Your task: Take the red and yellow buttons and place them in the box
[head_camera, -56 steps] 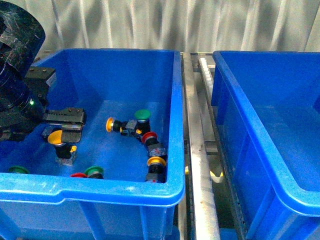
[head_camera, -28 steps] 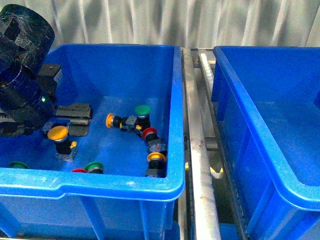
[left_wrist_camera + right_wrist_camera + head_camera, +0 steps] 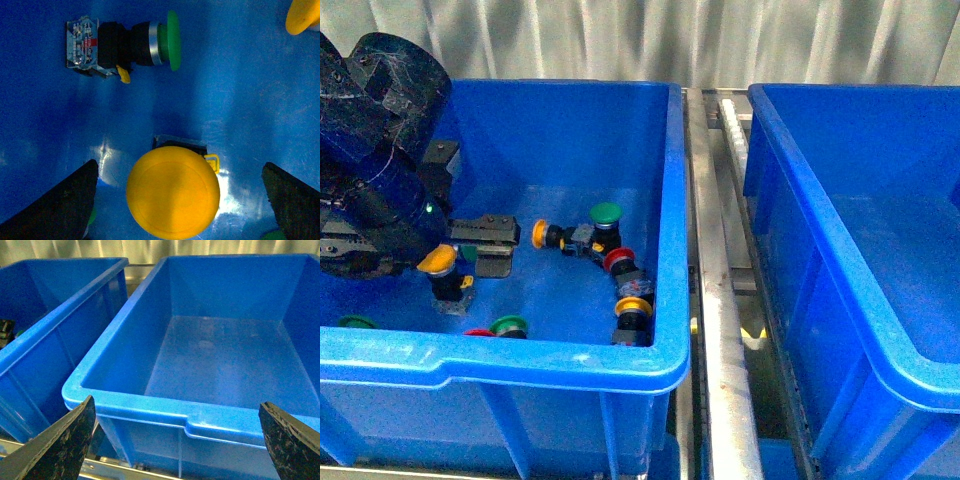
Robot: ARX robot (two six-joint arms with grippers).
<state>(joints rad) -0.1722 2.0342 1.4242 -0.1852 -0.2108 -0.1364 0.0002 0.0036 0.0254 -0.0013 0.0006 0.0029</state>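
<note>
Jaws of the left gripper (image 3: 513, 248) stand released and wide, low inside the left blue crate (image 3: 520, 365), one on each side of an upright yellow button (image 3: 172, 197), not touching it. A green-capped button (image 3: 125, 42) lies on its side nearby. A red button (image 3: 617, 260) sits among others near this crate's right wall. The right gripper (image 3: 177, 440) hangs unclenched, jaws far apart, just before the right blue crate (image 3: 150, 410).

L gripper (image 3: 510, 247) by yellow btn (image 3: 438, 261), left crate (image 3: 520, 362)
</note>
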